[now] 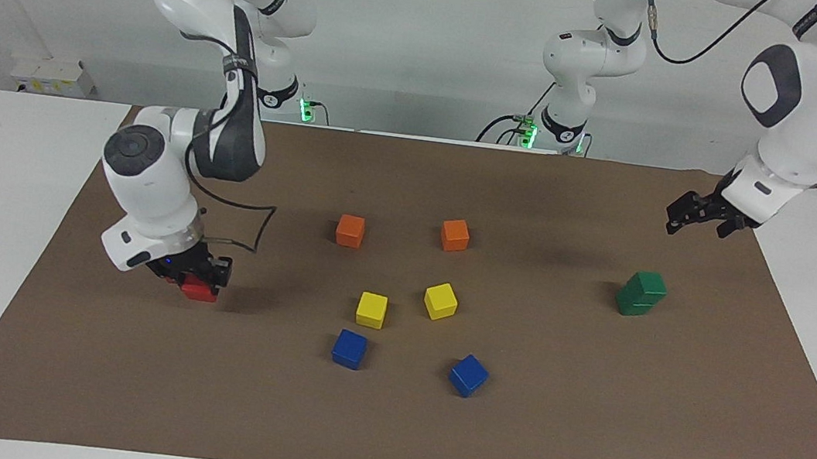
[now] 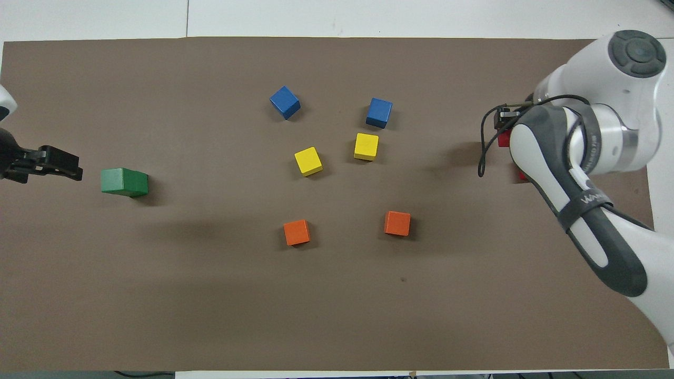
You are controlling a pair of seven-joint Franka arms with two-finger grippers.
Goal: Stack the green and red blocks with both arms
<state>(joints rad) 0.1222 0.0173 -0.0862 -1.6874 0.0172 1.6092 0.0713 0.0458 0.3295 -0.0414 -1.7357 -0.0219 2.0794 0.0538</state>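
Right gripper (image 1: 194, 275), lower left of the facing view, clamps a red block (image 1: 199, 288). Left gripper (image 1: 700, 213), fingers apart, hangs upper right above 2 stacked green blocks (image 1: 641, 293).

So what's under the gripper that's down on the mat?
A red block shows under the right gripper. The gripper covers most of it, so whether a second red block lies there cannot be seen.

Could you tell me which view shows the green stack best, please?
The facing view: the green stack shows as two cubes, one on the other. In the overhead view it looks like a single block, its height hidden.
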